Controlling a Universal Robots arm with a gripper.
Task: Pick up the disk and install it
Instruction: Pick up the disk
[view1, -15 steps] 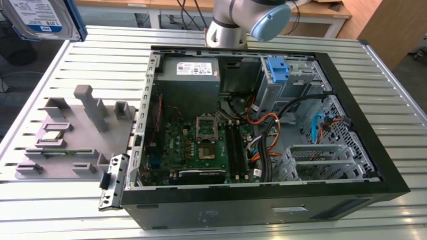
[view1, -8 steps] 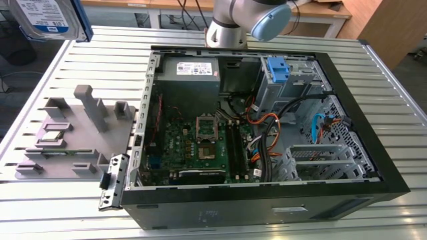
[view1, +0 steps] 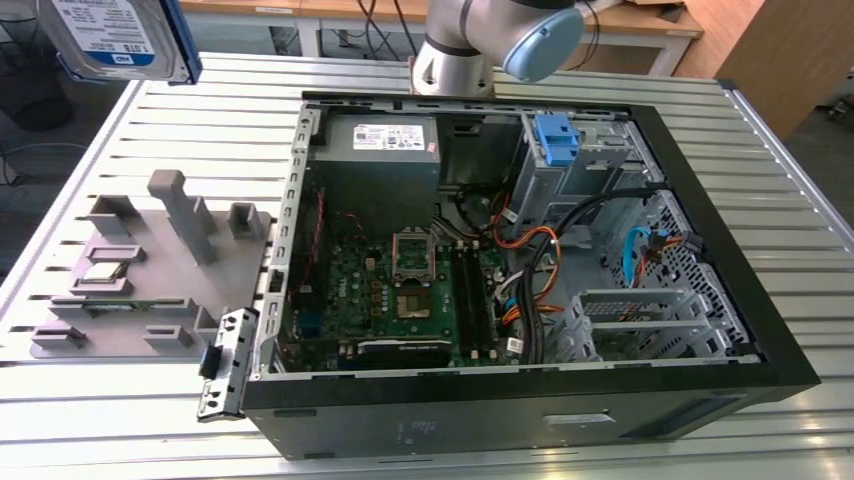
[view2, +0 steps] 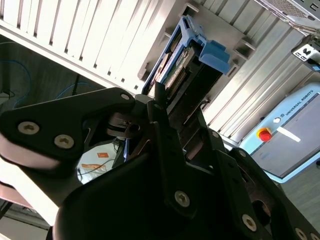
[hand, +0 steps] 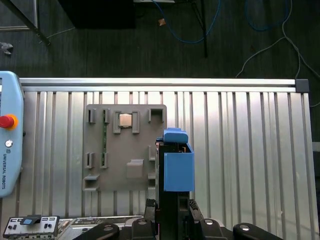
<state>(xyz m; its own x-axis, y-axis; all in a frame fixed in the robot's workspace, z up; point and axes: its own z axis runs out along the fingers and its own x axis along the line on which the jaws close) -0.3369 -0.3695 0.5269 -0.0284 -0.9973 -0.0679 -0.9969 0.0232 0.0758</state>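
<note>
Grips the disk (view1: 114, 40) in the hand (hand: 172, 215), dark fingers (hand: 150, 210) clenched on its two flat faces. Hangs clear of the counter (view1: 240, 80), high at the exterior view's left, white-and-blue label facing out. Sits well apart from the open computer case (view1: 534, 405).

In the first wrist view, shows edge-on with the blue carrier frame (hand: 178, 172) outermost, over the slats at the edge of the grey fixture plate (hand: 125, 170). In the second wrist view, reaches out past the hand's dark linkage toward the slats.

Inside the case: grey power-supply box (view1: 378, 140) at the far end, green motherboard (view1: 400, 290) nearer the camera, a lone blue bracket (view1: 553, 140) in the drive cage (view1: 594, 175) toward the exterior view's right. On the fixture plate, two small parts in grey holders. At one end of the counter, a pale-blue teach pendant (hand: 10, 145) with a red button (hand: 6, 121).
</note>
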